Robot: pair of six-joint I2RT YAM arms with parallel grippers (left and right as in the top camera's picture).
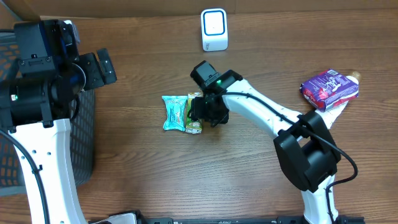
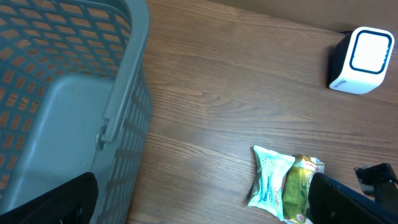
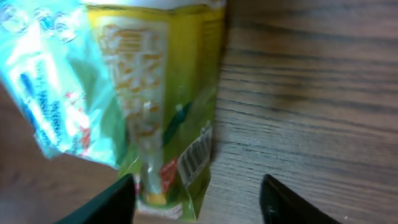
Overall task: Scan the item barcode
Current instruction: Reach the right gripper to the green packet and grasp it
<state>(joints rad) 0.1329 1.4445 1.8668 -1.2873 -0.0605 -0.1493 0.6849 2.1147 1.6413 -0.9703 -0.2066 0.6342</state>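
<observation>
A green snack packet [image 1: 194, 119] lies on the wooden table beside a teal packet [image 1: 175, 112], the two touching. My right gripper [image 1: 208, 111] is down over the green packet's right end. In the right wrist view the green packet [image 3: 168, 93] shows a barcode [image 3: 194, 158] near its lower edge, and the gripper [image 3: 199, 202] straddles that end with the jaws apart; the left finger is close to the packet, the right one stands off it over bare wood. The white scanner [image 1: 214, 29] stands at the back. My left gripper [image 1: 93, 70] is open near the basket.
A grey mesh basket [image 1: 84, 143] fills the left edge of the table, and its wall [image 2: 124, 112] is close in the left wrist view. A purple packet [image 1: 329, 88] lies at the right on a white one. The left wrist view also shows the scanner [image 2: 362, 53].
</observation>
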